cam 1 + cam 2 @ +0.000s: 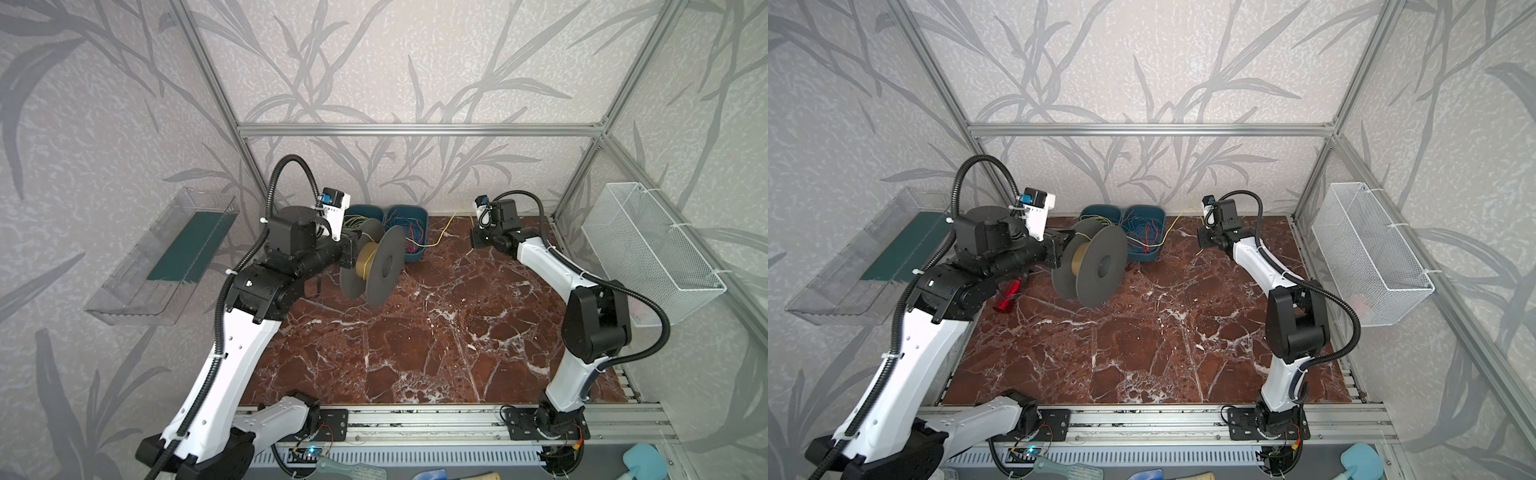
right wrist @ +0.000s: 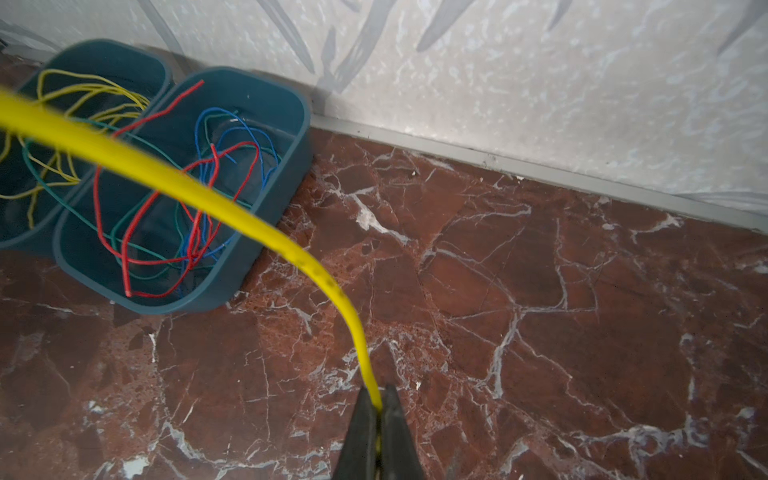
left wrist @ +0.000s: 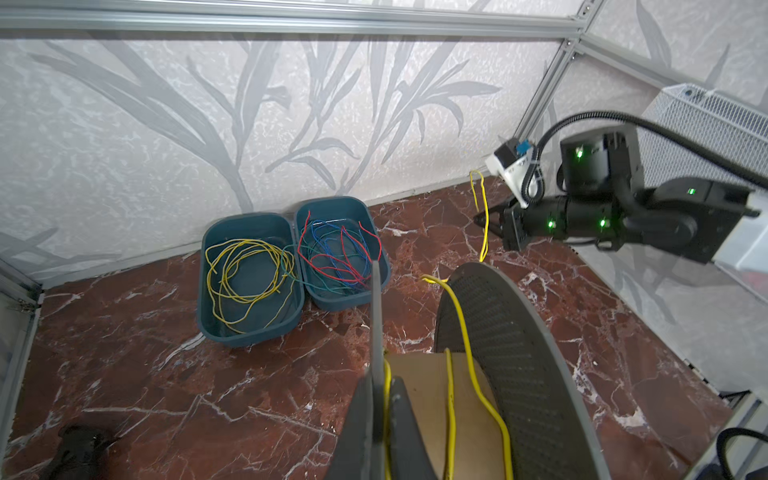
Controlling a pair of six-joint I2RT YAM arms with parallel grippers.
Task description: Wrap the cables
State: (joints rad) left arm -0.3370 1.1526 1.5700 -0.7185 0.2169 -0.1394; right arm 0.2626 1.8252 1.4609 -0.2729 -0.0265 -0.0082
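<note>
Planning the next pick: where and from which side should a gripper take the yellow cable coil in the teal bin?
Probably from straight above: the walls of the teal bin rule out a sideways reach. Pinch the yellow cable coil at an outer loop where one strand runs alone, jaws across it. The wire is thinner than a finger, and the crossings would drag several loops.
</note>
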